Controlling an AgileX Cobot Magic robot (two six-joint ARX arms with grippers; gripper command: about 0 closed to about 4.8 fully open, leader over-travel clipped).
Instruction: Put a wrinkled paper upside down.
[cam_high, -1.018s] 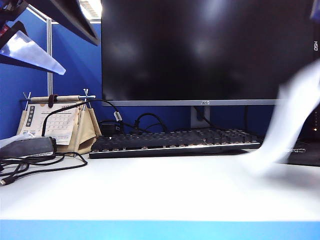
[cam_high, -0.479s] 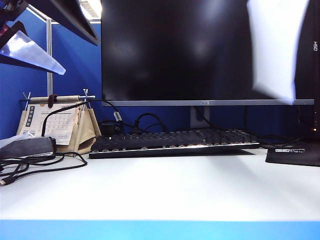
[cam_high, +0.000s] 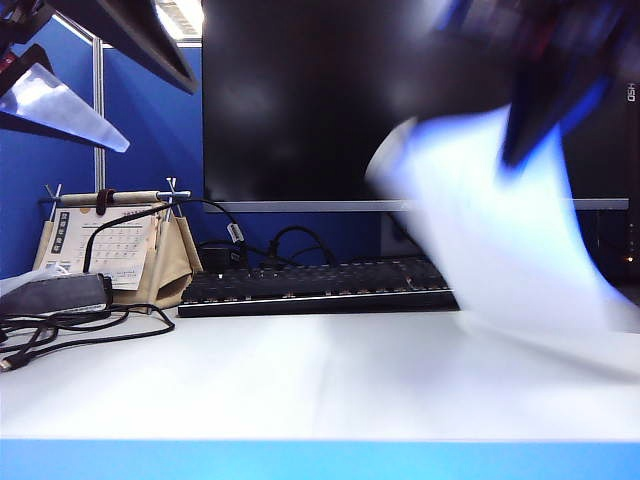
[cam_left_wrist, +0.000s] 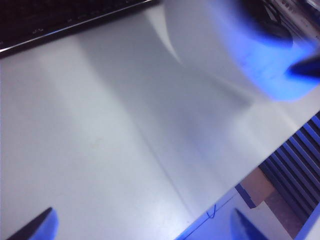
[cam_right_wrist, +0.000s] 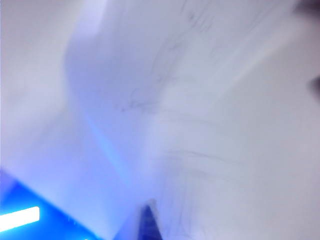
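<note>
The wrinkled paper (cam_high: 490, 225) is a white sheet, blurred by motion, hanging in front of the monitor's right half with its lower edge near the table. My right gripper (cam_high: 522, 150) comes down from the upper right as a dark blur and is shut on the sheet's upper edge. The right wrist view is filled by the creased paper (cam_right_wrist: 200, 110), with one dark fingertip (cam_right_wrist: 148, 222) pressed against it. Over bare white table, my left gripper (cam_left_wrist: 142, 227) stands open with nothing between its fingers. From there the paper (cam_left_wrist: 220, 45) lies far off, near the keyboard.
A black keyboard (cam_high: 310, 285) lies under a large dark monitor (cam_high: 350, 100). A beige desk calendar (cam_high: 110, 250), a dark case and loose cables (cam_high: 60, 330) crowd the left side. The table's blue front edge (cam_high: 300, 460) runs along the bottom.
The right arm has swung the paper from the far right edge, up across the monitor, then down and leftward toward the table. The left arm has stayed still.
</note>
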